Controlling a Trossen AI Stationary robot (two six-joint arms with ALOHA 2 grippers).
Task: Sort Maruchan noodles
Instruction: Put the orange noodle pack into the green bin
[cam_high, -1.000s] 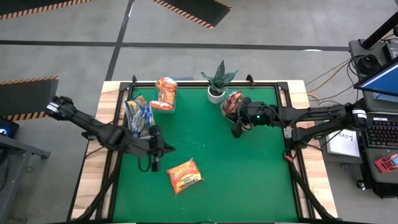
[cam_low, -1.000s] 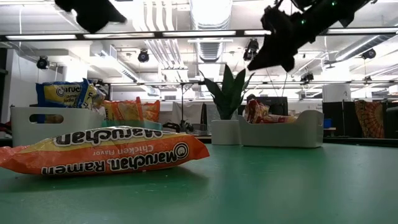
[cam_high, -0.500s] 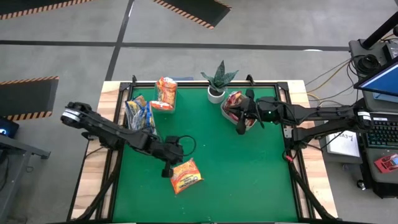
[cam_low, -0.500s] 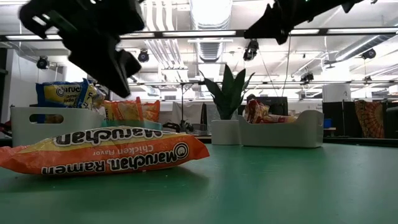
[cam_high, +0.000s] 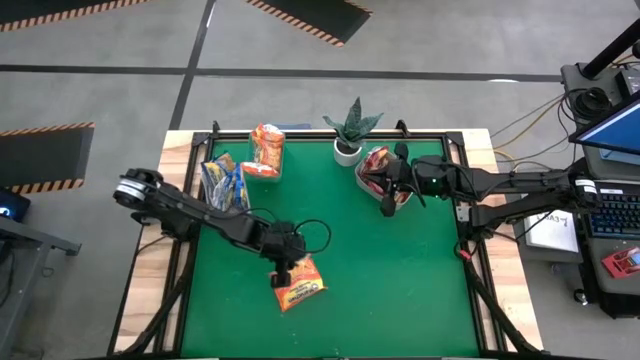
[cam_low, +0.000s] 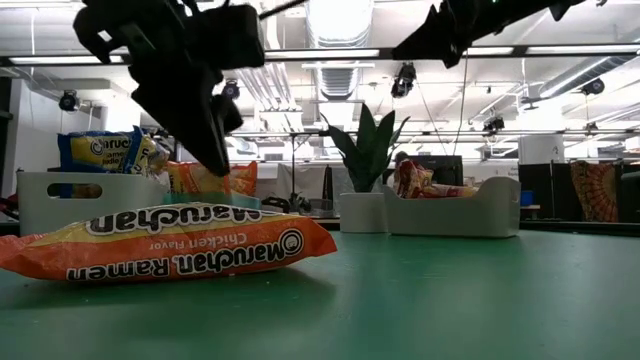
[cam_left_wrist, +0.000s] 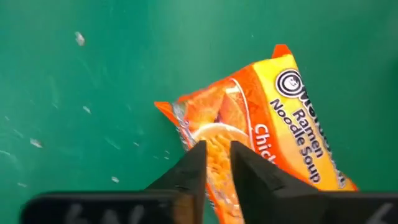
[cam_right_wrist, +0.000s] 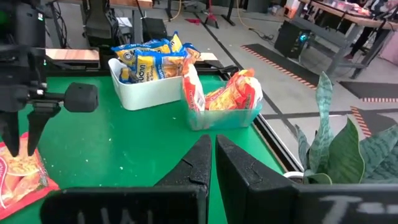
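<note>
One orange Maruchan noodles packet (cam_high: 298, 283) lies flat on the green mat, label up (cam_left_wrist: 267, 124). My left gripper (cam_high: 287, 272) points steeply down just above the packet's far-left end. Its fingers (cam_left_wrist: 200, 163) stand a little apart and clear of the packet in the low view (cam_low: 218, 165). My right gripper (cam_high: 385, 182) hangs high by the white bin of red packets (cam_high: 375, 168), shut and empty (cam_right_wrist: 213, 149). Yellow-and-blue packets stand in a white bin (cam_high: 222, 185), and orange ones in a clear bin (cam_high: 265, 150).
A potted plant (cam_high: 350, 130) stands at the far edge between the clear bin and the right-hand white bin. The three bins line the far side of the mat. Bare green mat (cam_high: 400, 280) stretches across the middle, right and near parts.
My left gripper has swung from beside the yellow-and-blue bin toward the table's right and near edge. It has come down and tipped steeply downward over the orange packet. My right gripper has risen a little and rolled over the red packets' bin. The packets have not moved.
</note>
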